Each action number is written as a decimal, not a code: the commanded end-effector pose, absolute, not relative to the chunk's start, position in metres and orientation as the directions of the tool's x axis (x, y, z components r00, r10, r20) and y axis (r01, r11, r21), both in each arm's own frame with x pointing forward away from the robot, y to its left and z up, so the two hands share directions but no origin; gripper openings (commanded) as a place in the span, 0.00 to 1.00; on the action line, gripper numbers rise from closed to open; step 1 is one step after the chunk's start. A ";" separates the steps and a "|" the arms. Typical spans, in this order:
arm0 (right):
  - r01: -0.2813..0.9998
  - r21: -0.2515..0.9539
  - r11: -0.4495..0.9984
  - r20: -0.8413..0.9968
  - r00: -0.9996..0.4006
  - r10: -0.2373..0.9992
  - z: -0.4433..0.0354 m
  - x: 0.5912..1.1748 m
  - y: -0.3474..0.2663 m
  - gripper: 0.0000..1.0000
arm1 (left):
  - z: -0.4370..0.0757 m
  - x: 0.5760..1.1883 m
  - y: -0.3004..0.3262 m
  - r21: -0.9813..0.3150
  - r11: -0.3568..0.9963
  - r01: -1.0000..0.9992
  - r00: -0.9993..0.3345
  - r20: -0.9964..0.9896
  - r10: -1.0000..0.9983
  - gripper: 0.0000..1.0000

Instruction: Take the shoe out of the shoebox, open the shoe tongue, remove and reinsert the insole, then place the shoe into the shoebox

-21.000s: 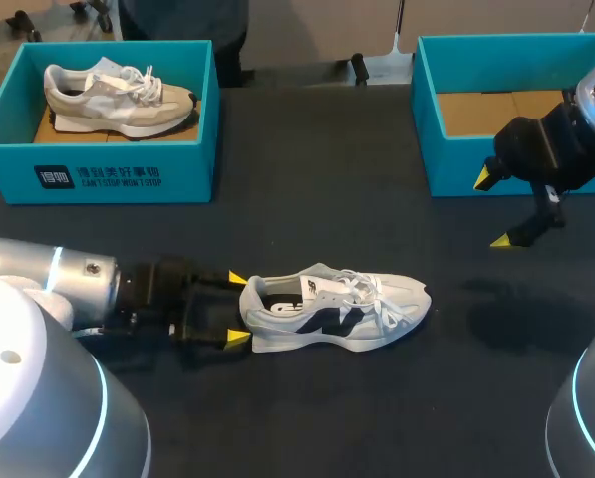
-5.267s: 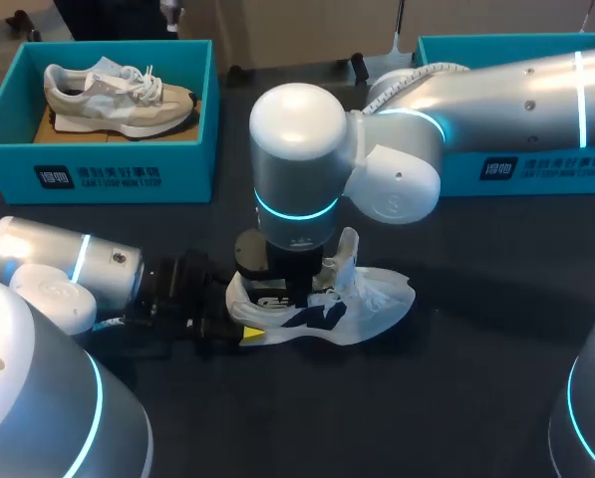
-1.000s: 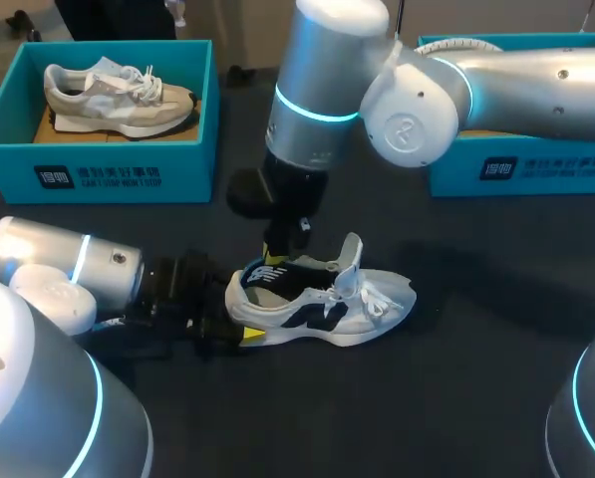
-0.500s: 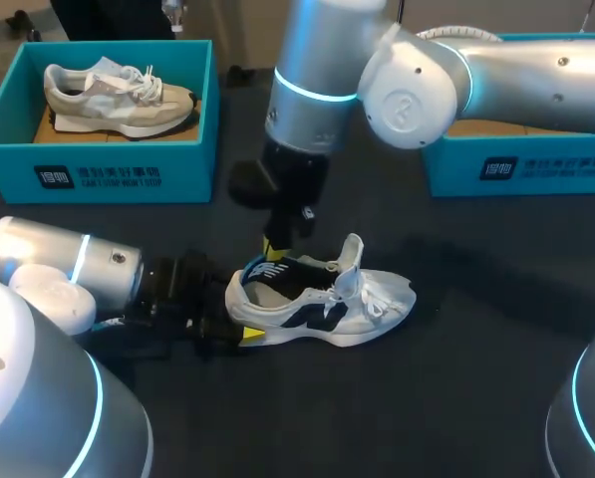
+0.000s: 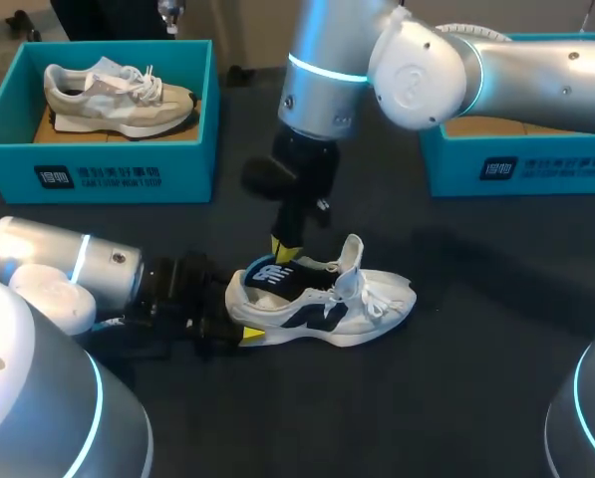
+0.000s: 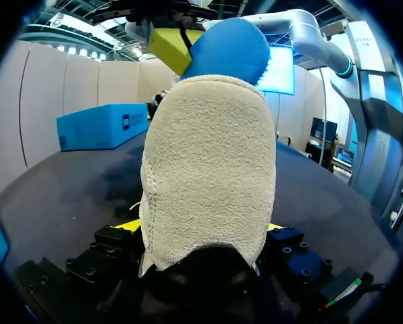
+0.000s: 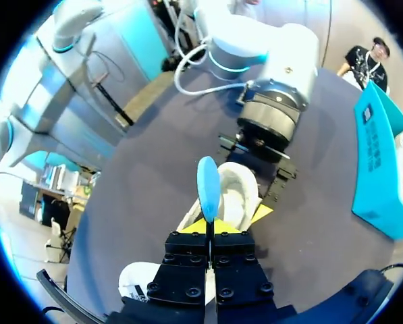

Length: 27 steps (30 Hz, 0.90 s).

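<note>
A white shoe [image 5: 327, 299] with a black side mark lies on the dark table, its tongue pulled up. My left gripper [image 5: 235, 317] grips its suede heel [image 6: 208, 169] from both sides; yellow fingertips [image 6: 130, 225] peek out beside it. My right gripper [image 5: 282, 249] hangs over the shoe's opening, shut on the heel end of the blue-backed insole [image 5: 269, 273], which is partly lifted out. In the right wrist view the insole [image 7: 207, 187] stands edge-on ahead of that gripper [image 7: 208, 226], above the shoe [image 7: 231, 196]. The left wrist view shows the insole [image 6: 229, 48] above the heel.
A teal shoebox [image 5: 98, 169] at the back left holds a beige shoe [image 5: 118, 98]. A second teal shoebox [image 5: 516, 164] stands at the back right, partly hidden by my right arm. Bare table lies in front of and to the right of the shoe.
My right gripper has come down and across from beside the right box to the shoe and closed on the insole's heel end. The left arm and the shoe have shifted slightly.
</note>
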State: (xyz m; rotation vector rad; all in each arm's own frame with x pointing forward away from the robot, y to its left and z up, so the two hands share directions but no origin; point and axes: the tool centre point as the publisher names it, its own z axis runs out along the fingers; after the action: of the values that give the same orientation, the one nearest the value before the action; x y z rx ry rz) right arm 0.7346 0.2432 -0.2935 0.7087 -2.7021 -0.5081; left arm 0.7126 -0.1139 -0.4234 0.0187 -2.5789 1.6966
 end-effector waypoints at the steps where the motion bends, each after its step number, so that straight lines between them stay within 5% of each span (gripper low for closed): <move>1: -0.424 0.418 0.803 0.236 -0.803 -0.547 -0.291 0.740 0.249 0.00 | -0.424 0.712 -0.115 -0.917 0.398 -0.040 -0.998 0.052 0.019 0.00; 25: -0.442 0.478 0.759 0.255 -0.757 -0.601 -0.292 0.742 0.286 0.00 | -0.424 0.712 -0.115 -0.917 0.398 -0.040 -0.998 0.052 0.019 0.00; 27: -0.429 0.475 0.769 0.253 -0.770 -0.586 -0.292 0.744 0.286 0.17 | -0.424 0.712 -0.115 -0.917 0.398 -0.040 -0.998 0.052 0.019 0.00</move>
State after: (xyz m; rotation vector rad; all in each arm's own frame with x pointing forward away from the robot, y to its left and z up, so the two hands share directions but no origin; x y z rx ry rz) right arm 0.7434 0.2847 -0.2904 0.7825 -2.5683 -0.5538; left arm 0.7126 -0.1137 -0.4236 0.0189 -2.5791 1.6961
